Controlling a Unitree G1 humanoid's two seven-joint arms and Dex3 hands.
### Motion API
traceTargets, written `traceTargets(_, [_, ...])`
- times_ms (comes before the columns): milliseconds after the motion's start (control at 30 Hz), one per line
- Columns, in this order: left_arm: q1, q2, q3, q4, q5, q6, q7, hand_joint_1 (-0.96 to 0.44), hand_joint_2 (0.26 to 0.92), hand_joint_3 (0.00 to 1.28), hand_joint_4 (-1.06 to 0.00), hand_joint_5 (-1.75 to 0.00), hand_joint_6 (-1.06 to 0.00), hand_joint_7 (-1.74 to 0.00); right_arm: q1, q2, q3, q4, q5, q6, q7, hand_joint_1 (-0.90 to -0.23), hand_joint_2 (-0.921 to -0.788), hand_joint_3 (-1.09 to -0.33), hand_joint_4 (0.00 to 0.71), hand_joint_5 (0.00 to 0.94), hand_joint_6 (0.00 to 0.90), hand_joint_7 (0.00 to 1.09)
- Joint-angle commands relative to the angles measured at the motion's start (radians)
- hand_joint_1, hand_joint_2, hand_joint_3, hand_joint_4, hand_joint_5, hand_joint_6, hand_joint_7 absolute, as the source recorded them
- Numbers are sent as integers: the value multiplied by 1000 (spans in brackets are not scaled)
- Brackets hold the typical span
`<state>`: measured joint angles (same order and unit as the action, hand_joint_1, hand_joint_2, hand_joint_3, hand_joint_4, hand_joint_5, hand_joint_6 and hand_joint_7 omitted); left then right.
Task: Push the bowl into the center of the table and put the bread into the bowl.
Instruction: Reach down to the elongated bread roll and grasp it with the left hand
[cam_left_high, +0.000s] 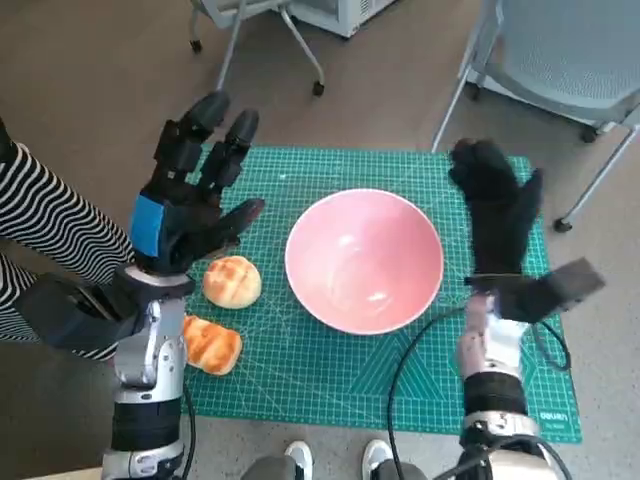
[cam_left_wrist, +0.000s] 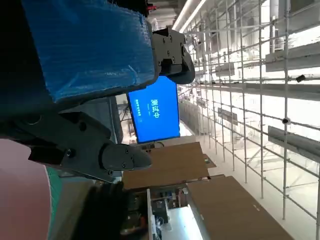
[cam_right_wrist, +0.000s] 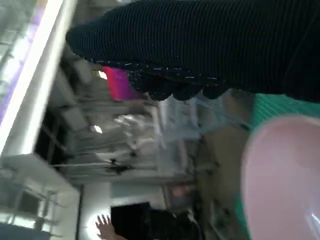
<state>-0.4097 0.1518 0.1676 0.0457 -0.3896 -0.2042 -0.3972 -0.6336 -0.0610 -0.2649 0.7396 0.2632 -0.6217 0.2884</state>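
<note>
Mat: green cutting mat (cam_left_high: 330, 375) covers the table.
Bowl: pink bowl (cam_left_high: 364, 258) at mat centre, nothing in it.
Hands: left hand (cam_left_high: 190, 195) at 9 o'clock, right hand (cam_left_high: 497, 215) at 3 o'clock, both spread wide, holding nothing.
Bread: round bun (cam_left_high: 232, 281) and long roll (cam_left_high: 211, 344) at 8 o'clock, near the mat's left edge.

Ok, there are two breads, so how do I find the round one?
Start at the big pink bowl in the middle of the green mat. Look just beside it, on the side of the blue-taped left hand, where two breads lie. The round bun is the pale, domed one nearest the bowl; the other bread is longer, more orange, and closer to the mat's edge.
</note>
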Motion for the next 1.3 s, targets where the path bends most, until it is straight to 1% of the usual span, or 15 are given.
traceTargets(33, [-7,-9,-16,-8,5,3,-2,-136,921,260,-205,0,1,-607,56,-21,29,-117,-34,12,-9,-652,-921,-776,157,9,82,519])
traceTargets(133, [-12,-14,-23,-5,8,1,0,-147,921,258,-204,0,1,-612,73,-32,46,-194,-29,20,11,-656,-921,-756,169,14,94,528])
traceTargets(300, [-22,-23,-35,6,3,-7,-9,-177,921,253,-204,0,1,-605,103,-46,76,-329,-4,54,47,-664,-921,-737,183,18,115,540])
traceTargets(433, [-30,-30,-40,14,-4,-10,-19,-200,920,243,-207,-2,1,-590,121,-55,95,-416,7,94,60,-671,-921,-727,190,19,131,546])
traceTargets(600, [-42,-32,-36,28,-14,-13,-40,-217,921,229,-214,-5,1,-568,134,-63,113,-493,18,150,61,-686,-921,-697,217,27,148,550])
traceTargets(733, [-51,-32,-31,36,-18,-14,-52,-222,921,229,-214,-4,0,-565,138,-63,124,-529,8,181,54,-694,-921,-681,226,27,153,551])
traceTargets(933, [-53,-16,-18,38,-13,-17,-63,-227,921,229,-220,-7,-2,-571,143,-66,137,-541,-26,190,43,-709,-921,-680,227,23,149,550])
traceTargets(1000, [-55,11,-7,36,-4,-18,-72,-234,920,221,-226,-9,-5,-578,147,-68,140,-540,-39,188,39,-713,-921,-681,224,20,142,548])
traceTargets(1033, [-59,37,0,42,8,-25,-84,-235,921,218,-227,-9,-6,-580,151,-68,142,-542,-45,188,37,-714,-921,-681,223,19,140,548])
traceTargets(1100, [-71,119,10,65,45,-48,-132,-235,914,195,-237,-13,-14,-598,160,-67,144,-545,-53,192,32,-715,-921,-687,214,13,130,548])
traceTargets(1133, [-74,140,13,72,53,-55,-146,-234,912,190,-239,-13,-15,-602,162,-66,144,-546,-56,194,31,-715,-921,-689,212,12,128,549])
traceTargets(1167, [-76,196,14,77,83,-61,-173,-233,910,181,-243,-14,-17,-607,166,-65,146,-551,-61,198,25,-715,-921,-691,210,11,125,550])
traceTargets(1200, [-77,264,15,74,119,-59,-204,-224,896,167,-253,-19,-19,-611,172,-63,147,-556,-65,203,18,-712,-921,-695,209,10,123,552])
traceTargets(1267, [-74,366,20,66,161,-56,-253,-200,873,139,-267,-21,-32,-602,182,-60,150,-567,-68,213,9,-709,-921,-703,210,9,120,557])
traceTargets(1300, [-71,394,23,60,167,-53,-269,-180,858,118,-274,-19,-54,-583,186,-59,151,-572,-68,217,6,-708,-921,-707,209,8,118,560])
